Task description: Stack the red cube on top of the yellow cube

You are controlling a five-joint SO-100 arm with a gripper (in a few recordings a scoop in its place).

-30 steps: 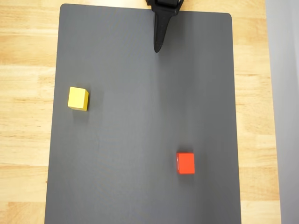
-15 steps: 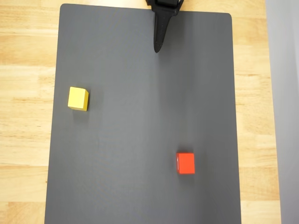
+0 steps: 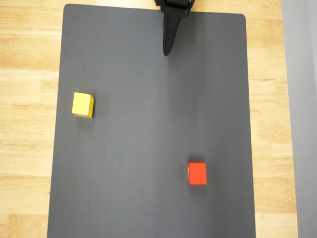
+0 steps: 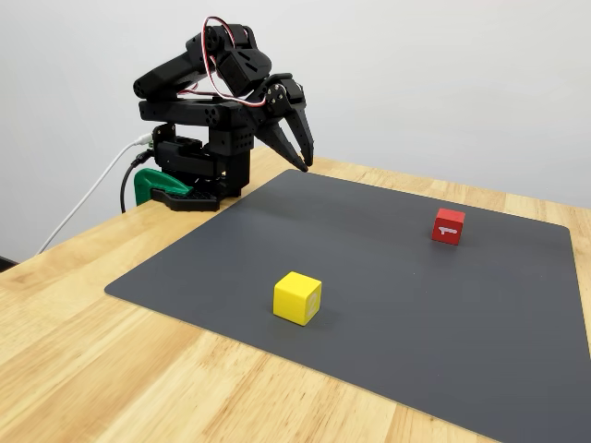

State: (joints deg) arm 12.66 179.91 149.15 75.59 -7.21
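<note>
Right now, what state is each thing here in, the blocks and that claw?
Red cube: resting flat on the mat, alone, nothing on it.
Yellow cube: resting flat on the mat, apart from the red one, top bare.
Claw: shut, empty, held above the mat's edge.
Mat: lying flat on the table.

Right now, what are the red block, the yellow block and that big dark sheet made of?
The red cube and yellow cube look like painted wood or solid plastic: matte faces, crisp edges, no shine. I can't tell which. The dark mat looks like thin rubber or foam: flat, dull grey, rounded corners. The table shows wood grain.
</note>
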